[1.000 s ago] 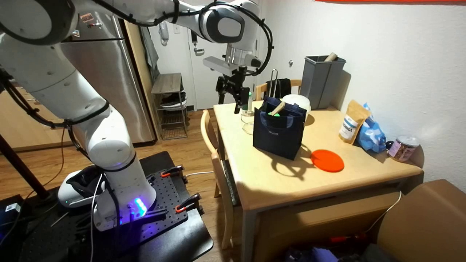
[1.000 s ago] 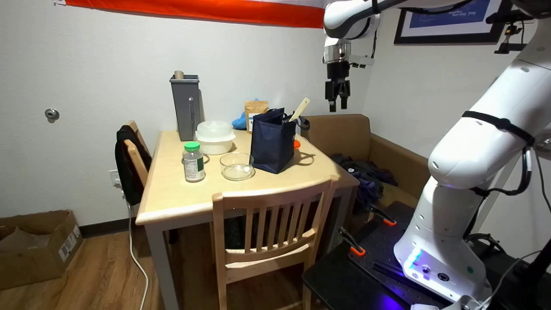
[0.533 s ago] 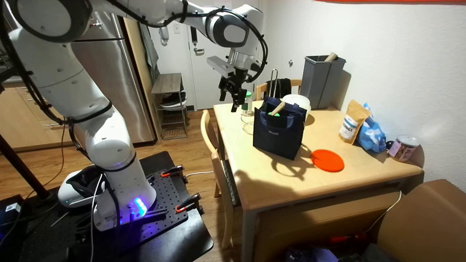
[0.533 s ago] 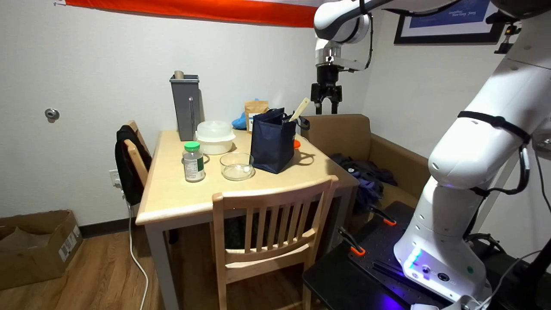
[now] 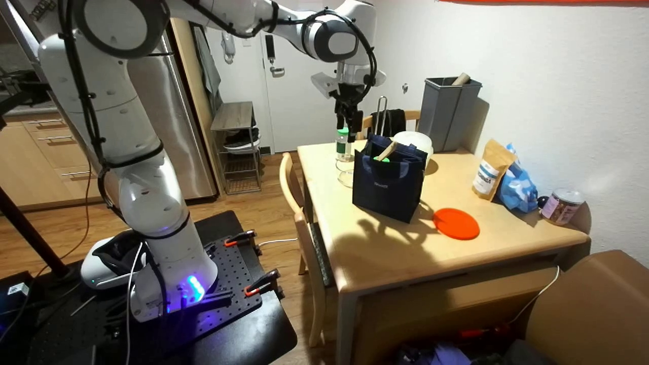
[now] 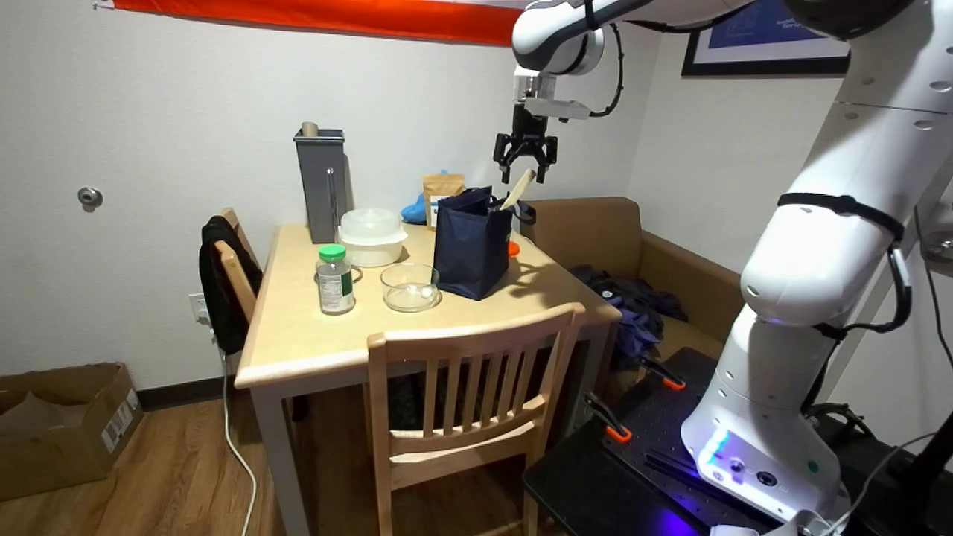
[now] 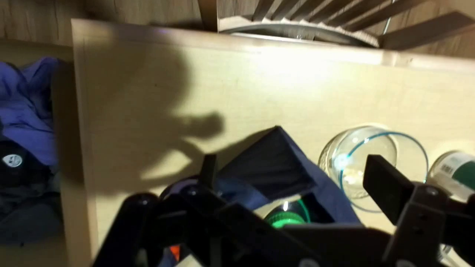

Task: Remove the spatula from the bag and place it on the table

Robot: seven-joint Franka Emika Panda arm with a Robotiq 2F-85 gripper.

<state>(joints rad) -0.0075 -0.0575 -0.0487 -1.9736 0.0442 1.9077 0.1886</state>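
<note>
The dark navy-black bag (image 5: pixel 388 191) stands upright on the light wooden table (image 5: pixel 329 223); it also shows in an exterior view (image 6: pixel 469 249). The pale handle of the spatula (image 6: pixel 514 192) sticks up, tilted, out of the bag's top; it also shows in an exterior view (image 5: pixel 387 151). Its lower end is hidden in the bag. My gripper (image 6: pixel 523 177) is open and empty, fingers pointing down, above the bag near the handle's top. In the wrist view the open fingers (image 7: pixel 293 172) hang over the bag (image 7: pixel 271 167), hiding part of its opening. I cannot tell if gripper and handle touch.
A green-lidded bottle (image 7: pixel 284 219) is inside the bag. A glass bowl (image 6: pixel 409 292) and a green-lidded jar (image 6: pixel 335 283) stand beside it. A white container (image 6: pixel 372 240), grey bin (image 5: pixel 448 115), red disc (image 5: pixel 456 223) and pouch (image 5: pixel 491 171) are on the table. A chair (image 6: pixel 476 342) stands at one edge.
My gripper has moved over toward the bag and spatula handle and has turned. Its fingers are as wide apart as before. The bag and spatula have not moved.
</note>
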